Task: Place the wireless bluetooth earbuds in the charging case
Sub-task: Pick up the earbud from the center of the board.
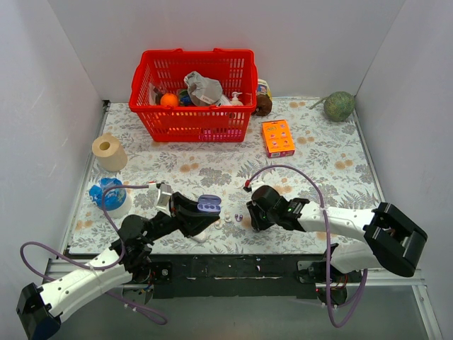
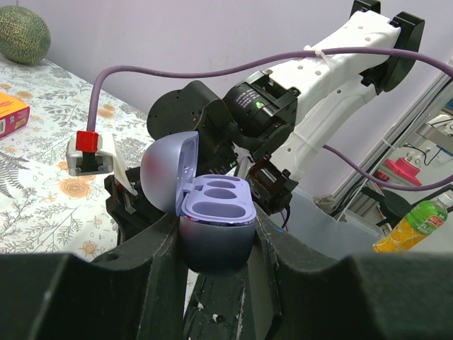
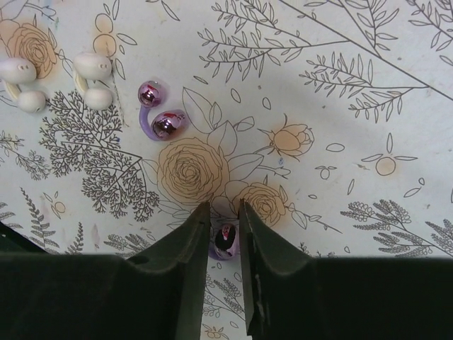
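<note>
My left gripper [image 2: 216, 237] [image 1: 204, 214] is shut on the lavender charging case [image 2: 216, 212] [image 1: 209, 205] and holds it upright above the table. The lid is open and both purple sockets are empty. My right gripper [image 3: 224, 207] [image 1: 249, 217] points down at the tablecloth, its fingers closing on one glossy purple earbud [image 3: 226, 241]. The other purple earbud [image 3: 160, 119], with a curved lavender hook, lies on the cloth up and to the left of the right gripper.
Two white earbuds [image 3: 92, 74] lie left of the purple one. A red basket [image 1: 192, 93] of items stands at the back, with an orange box [image 1: 277, 137], a melon [image 1: 339, 105], a paper roll [image 1: 109, 151] and a blue object [image 1: 107, 193].
</note>
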Available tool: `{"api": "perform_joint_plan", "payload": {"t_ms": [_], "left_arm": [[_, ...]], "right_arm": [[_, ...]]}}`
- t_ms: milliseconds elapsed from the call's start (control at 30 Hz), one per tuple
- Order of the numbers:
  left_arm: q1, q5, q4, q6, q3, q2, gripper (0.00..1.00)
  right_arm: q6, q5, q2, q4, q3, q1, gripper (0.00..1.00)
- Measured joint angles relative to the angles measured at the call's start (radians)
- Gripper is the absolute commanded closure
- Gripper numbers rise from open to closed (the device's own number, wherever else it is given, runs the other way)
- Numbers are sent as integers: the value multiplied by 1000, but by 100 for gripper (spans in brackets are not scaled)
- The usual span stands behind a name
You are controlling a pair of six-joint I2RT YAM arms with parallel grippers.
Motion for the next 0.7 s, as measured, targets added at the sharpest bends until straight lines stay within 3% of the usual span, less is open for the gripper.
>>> {"api": "perform_joint_plan", "payload": {"t_ms": [167,300,400,567,700], "left_arm": [[0,2,0,0,0,8,100],[0,2,0,0,0,8,100],[0,2,0,0,0,10,100],[0,2,6,0,0,18,100],[0,2,8,0,0,21,100]], "right_arm": [[-2,-2,9,12,1,0,82],[1,-6,7,11,1,0,55],[8,-4,-7,4,1,0,48],[36,9,-103,-21,1,0,48],[62,14,-201,-20,1,0,57]]}}
